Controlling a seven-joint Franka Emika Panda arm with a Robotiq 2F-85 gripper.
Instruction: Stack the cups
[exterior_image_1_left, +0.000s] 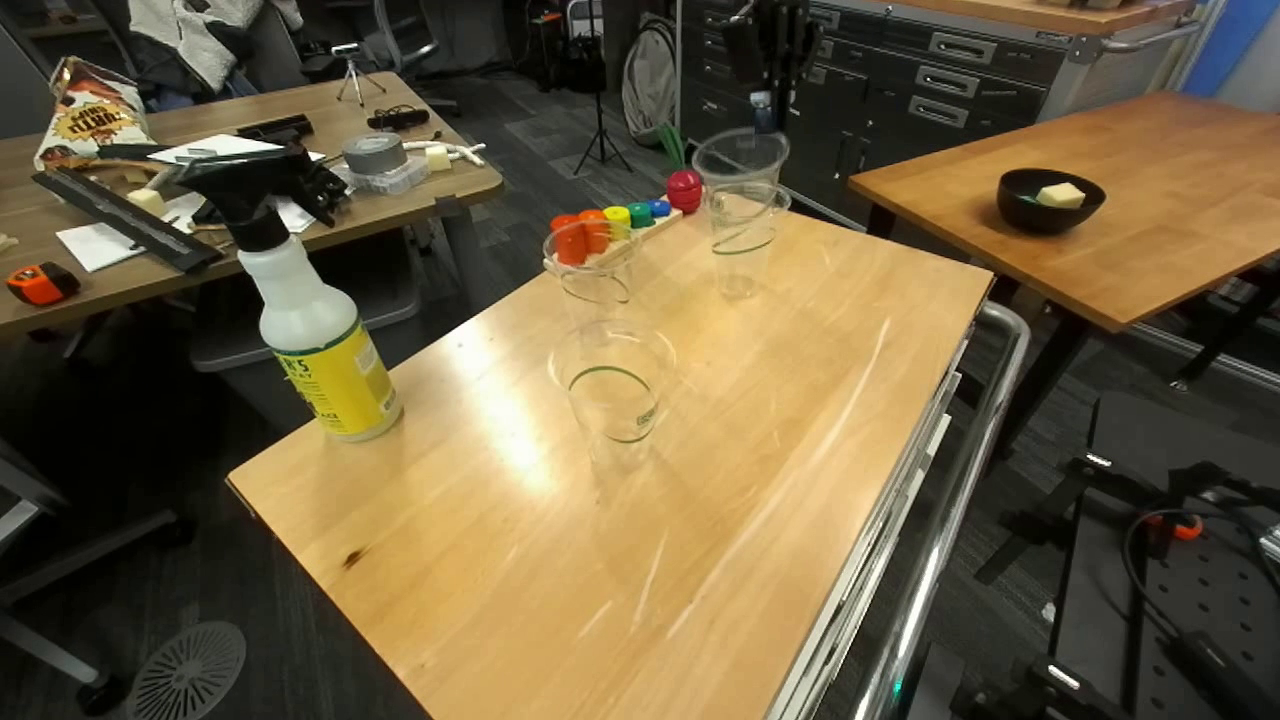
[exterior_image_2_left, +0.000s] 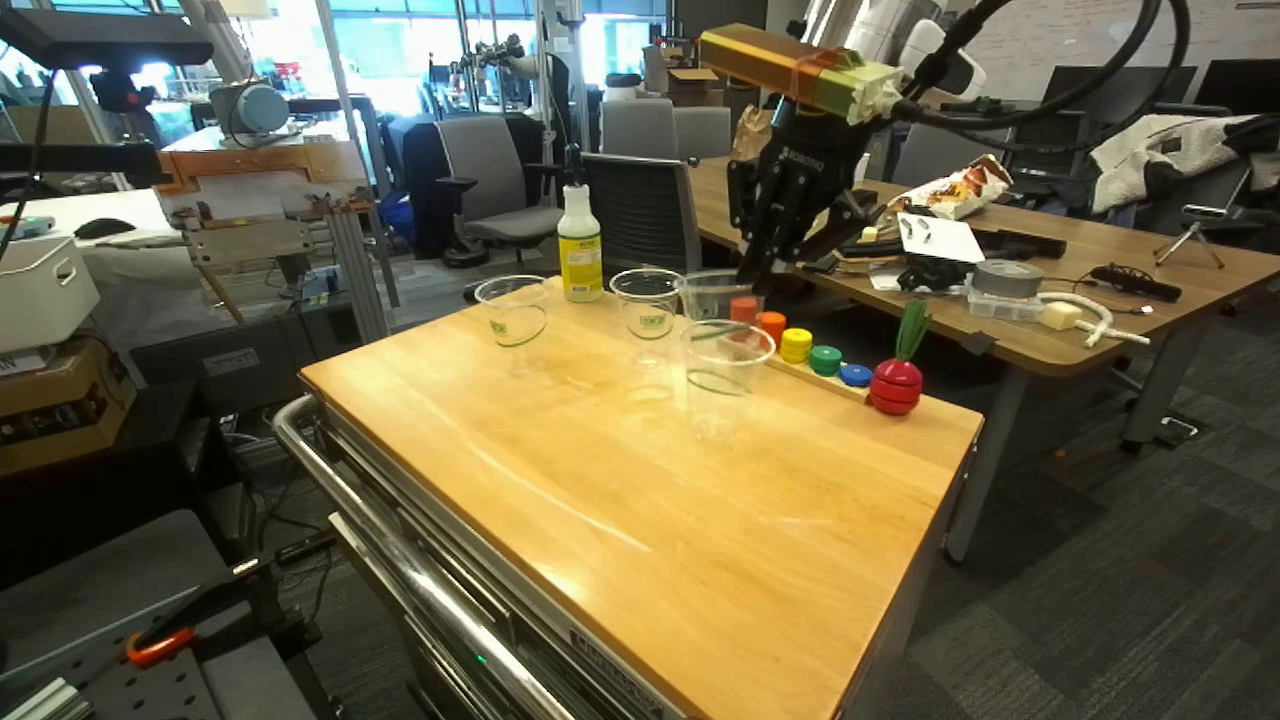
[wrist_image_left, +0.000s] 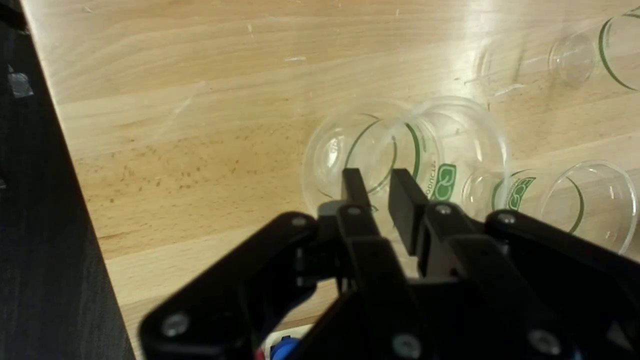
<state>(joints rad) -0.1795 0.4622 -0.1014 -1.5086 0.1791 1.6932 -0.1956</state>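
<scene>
"Which cup (wrist_image_left: 465, 145) is nearest the gripper (wrist_image_left: 378, 185)?"

"One with its rim by the fingertips, overlapping a second cup (wrist_image_left: 332, 145) in the wrist view; a third cup (wrist_image_left: 585, 200) and fourth cup (wrist_image_left: 617, 55) stand farther from the gripper."

"Gripped?"

"Can't tell; a narrow gap shows between the fingers."

"Shape?"

"Clear plastic, round-mouthed, tapered, green-banded."

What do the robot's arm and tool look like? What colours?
The arm is shiny silver with white, with thick black cables. An orange and yellow block sits above the tool, which is black, jointed and has pale ROBOTIQ letters.
</scene>
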